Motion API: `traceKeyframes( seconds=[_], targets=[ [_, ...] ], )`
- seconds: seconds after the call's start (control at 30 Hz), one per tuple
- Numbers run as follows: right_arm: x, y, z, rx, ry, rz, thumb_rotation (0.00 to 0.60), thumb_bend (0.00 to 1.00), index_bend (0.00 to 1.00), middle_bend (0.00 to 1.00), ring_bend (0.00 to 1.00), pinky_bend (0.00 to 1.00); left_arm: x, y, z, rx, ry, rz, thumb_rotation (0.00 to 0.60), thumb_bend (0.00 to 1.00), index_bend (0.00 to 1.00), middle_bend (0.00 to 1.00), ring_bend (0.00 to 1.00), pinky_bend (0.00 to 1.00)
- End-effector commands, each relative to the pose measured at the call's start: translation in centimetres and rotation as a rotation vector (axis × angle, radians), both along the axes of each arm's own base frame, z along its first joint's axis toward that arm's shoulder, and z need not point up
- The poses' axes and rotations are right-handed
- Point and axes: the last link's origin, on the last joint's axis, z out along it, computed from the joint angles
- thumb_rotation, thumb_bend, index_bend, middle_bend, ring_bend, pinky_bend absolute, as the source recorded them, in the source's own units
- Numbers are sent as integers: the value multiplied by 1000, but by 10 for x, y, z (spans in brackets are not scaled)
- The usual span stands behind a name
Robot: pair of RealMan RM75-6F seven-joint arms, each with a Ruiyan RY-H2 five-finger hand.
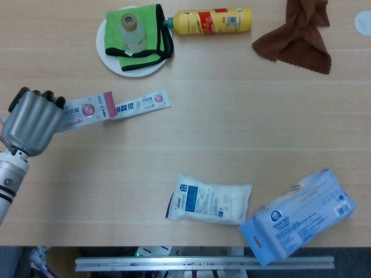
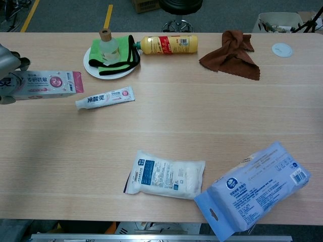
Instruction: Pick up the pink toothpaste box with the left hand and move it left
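The pink toothpaste box (image 1: 87, 109) (image 2: 48, 83) lies roughly level at the table's left side, its left end inside my left hand (image 1: 30, 120) (image 2: 7, 63), whose fingers curl over it and grip it. A white toothpaste tube (image 1: 142, 103) (image 2: 105, 97) lies on the table just off the box's pink right end. In the chest view only part of the left hand shows at the left edge. My right hand appears in neither view.
A white plate (image 1: 110, 62) with a green cloth and a small bottle sits at the back left. Beside it lies a yellow bottle (image 1: 213, 21), and a brown cloth (image 1: 298, 35) is at the back right. A white packet (image 1: 210, 198) and a blue wipes pack (image 1: 298, 215) lie at the front.
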Motion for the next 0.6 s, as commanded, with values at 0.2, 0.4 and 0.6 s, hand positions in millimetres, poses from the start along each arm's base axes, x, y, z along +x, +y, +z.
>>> traceKeyframes(
  seconds=[0.2,0.4,0.6],
  targets=[
    [-1,0,1,-3,-4,-1,600,462,570,421,343,414,5,1,2,31,-143,-10,517,142,605,692,593,695],
    [1,0,2,-6,-7,4,600,462,570,421,343,414,-3,-2,3,46,-486,48,557,141,540,647,562,685],
    [7,-1,1,-5,-2,15,600,462,570,421,343,414,-26,-4,-4,21,-580,125,564,141,436,485,449,562]
  ],
)
